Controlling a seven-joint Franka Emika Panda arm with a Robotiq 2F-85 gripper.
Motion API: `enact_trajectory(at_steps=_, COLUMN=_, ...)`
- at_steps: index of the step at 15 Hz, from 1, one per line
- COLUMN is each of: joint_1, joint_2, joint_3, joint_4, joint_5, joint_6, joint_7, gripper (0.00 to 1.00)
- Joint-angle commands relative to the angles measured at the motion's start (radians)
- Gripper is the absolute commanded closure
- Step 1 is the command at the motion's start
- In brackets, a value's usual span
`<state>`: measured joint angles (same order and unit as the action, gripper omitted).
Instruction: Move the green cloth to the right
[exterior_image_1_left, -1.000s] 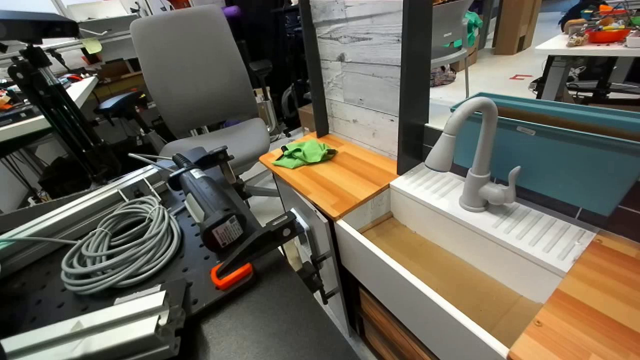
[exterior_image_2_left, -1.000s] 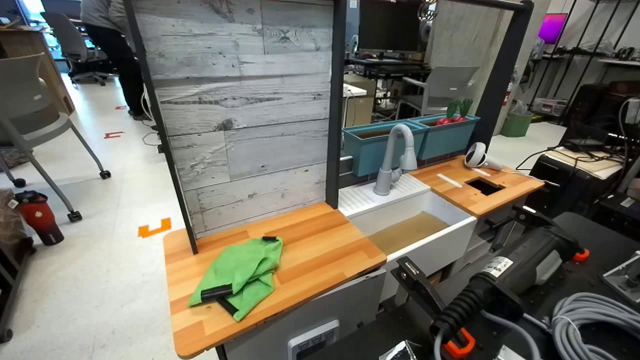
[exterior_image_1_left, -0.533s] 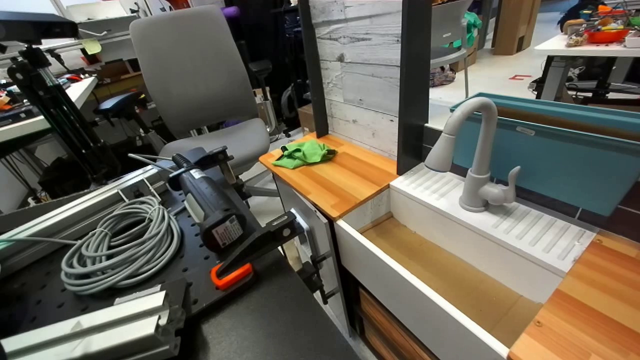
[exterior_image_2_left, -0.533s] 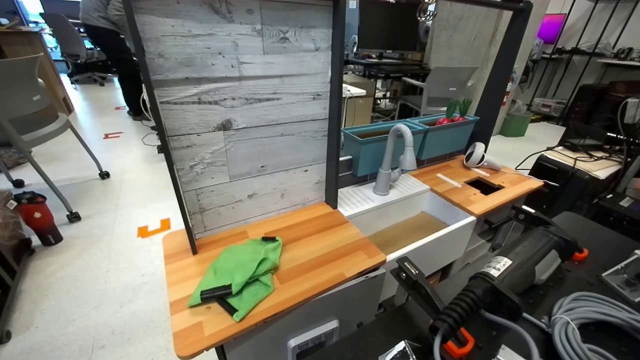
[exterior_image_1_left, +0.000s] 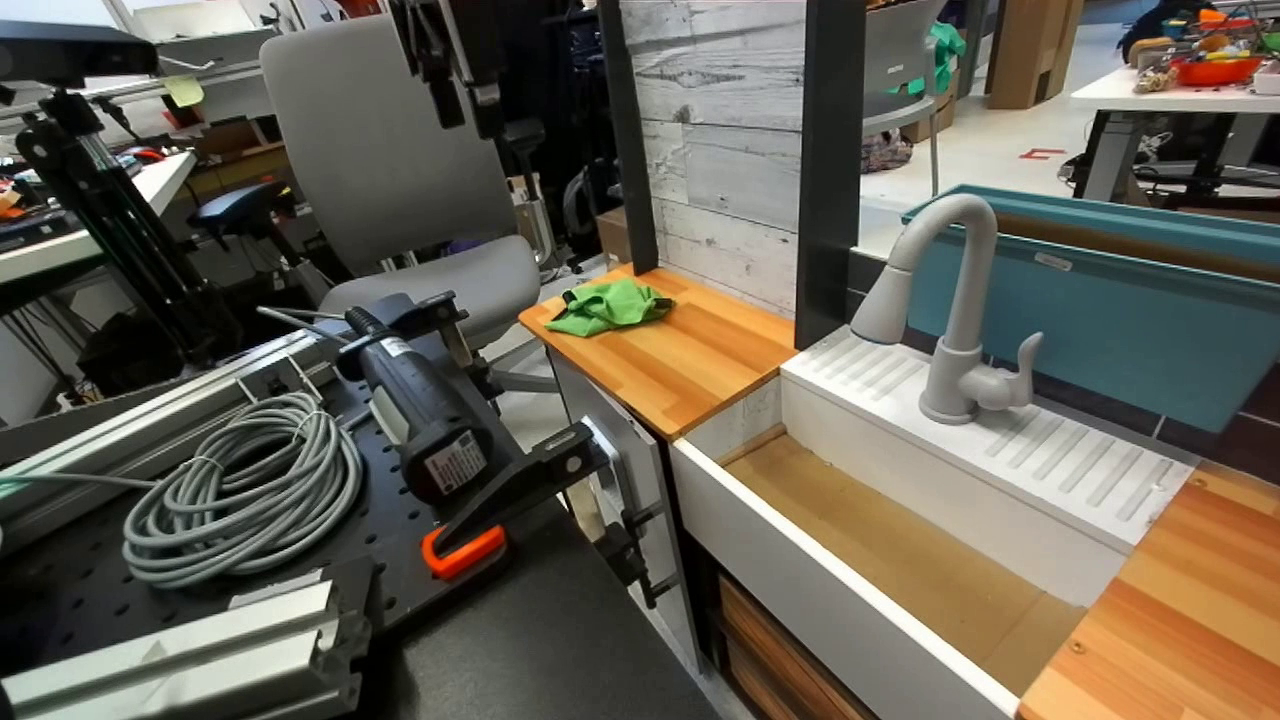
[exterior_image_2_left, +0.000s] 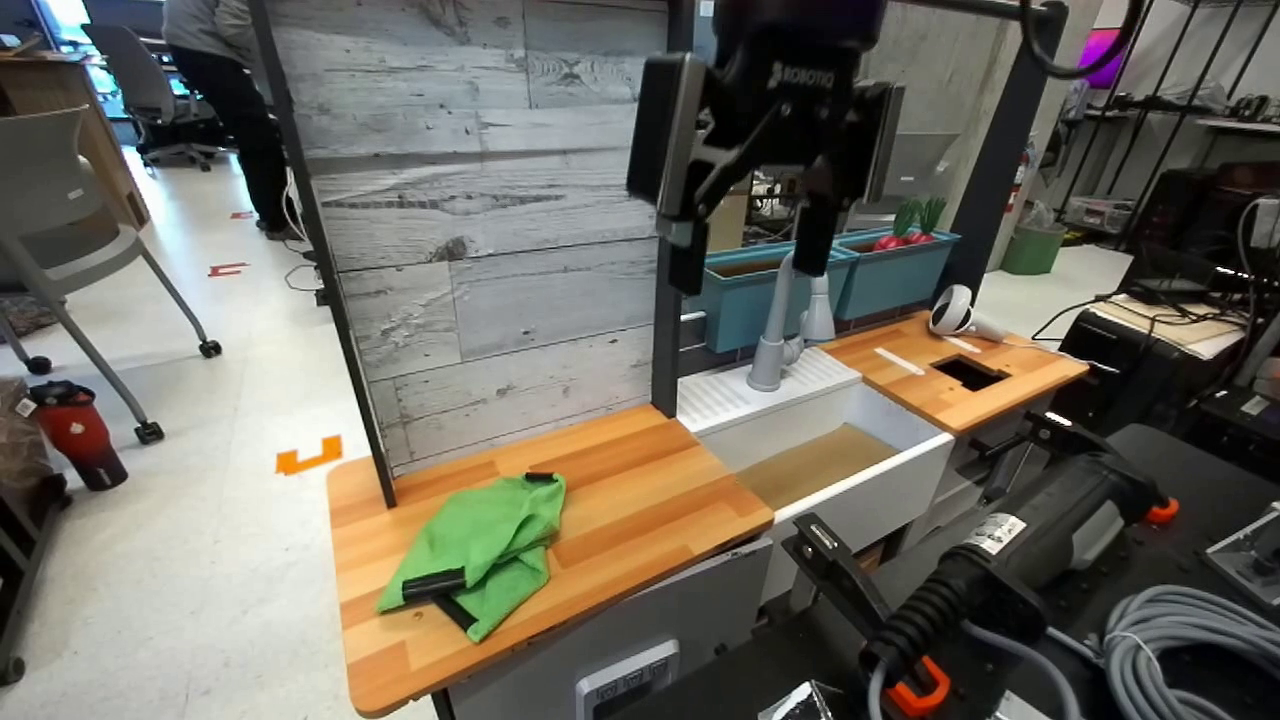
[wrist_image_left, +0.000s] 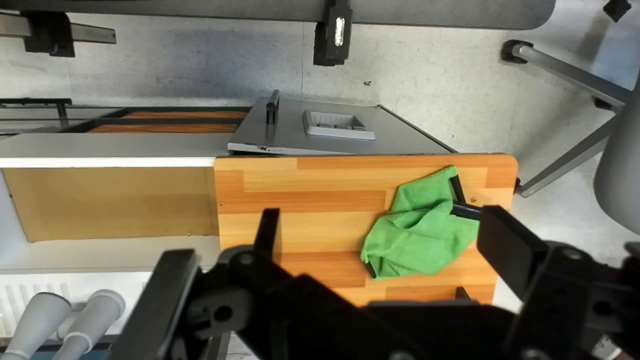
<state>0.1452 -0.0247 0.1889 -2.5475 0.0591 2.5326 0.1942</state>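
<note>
The green cloth (exterior_image_1_left: 612, 306) lies crumpled on a wooden countertop (exterior_image_1_left: 690, 350), near its outer end, away from the sink. It also shows in an exterior view (exterior_image_2_left: 490, 550), with black strips at its edges. In the wrist view the cloth (wrist_image_left: 417, 235) is seen between the fingers, closer to the right-hand finger, which covers a little of its edge. My gripper (exterior_image_2_left: 752, 252) is open and empty, high above the counter and apart from the cloth. It also shows at the top of an exterior view (exterior_image_1_left: 467, 110) and in the wrist view (wrist_image_left: 382, 225).
A white sink (exterior_image_2_left: 800, 470) with a grey faucet (exterior_image_2_left: 775, 340) adjoins the countertop. A plank back panel (exterior_image_2_left: 480, 240) and a dark post (exterior_image_2_left: 670, 250) rise behind it. A black tool (exterior_image_1_left: 420, 410) is clamped on a dark table. Teal planters (exterior_image_2_left: 770, 290) stand behind the sink.
My gripper and arm have come into both exterior views from the top; half a second ago they were out of view. The cloth has not moved.
</note>
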Motion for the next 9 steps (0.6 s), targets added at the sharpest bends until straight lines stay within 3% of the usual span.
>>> enact_trajectory(at_steps=1, joint_1=0.008, joint_2=0.024, joint_3=-0.008, joint_4=0.015, joint_5=-0.002, joint_6=0.000, joint_7=0.002, gripper=0.00)
enact_trajectory(at_steps=5, joint_1=0.006, joint_2=0.035, joint_3=-0.009, joint_4=0.035, joint_5=-0.003, joint_6=0.000, joint_7=0.002, gripper=0.00)
enact_trajectory(at_steps=9, joint_1=0.013, joint_2=0.122, joint_3=-0.009, joint_4=0.083, joint_5=-0.055, joint_6=0.071, joint_7=0.137, gripper=0.00)
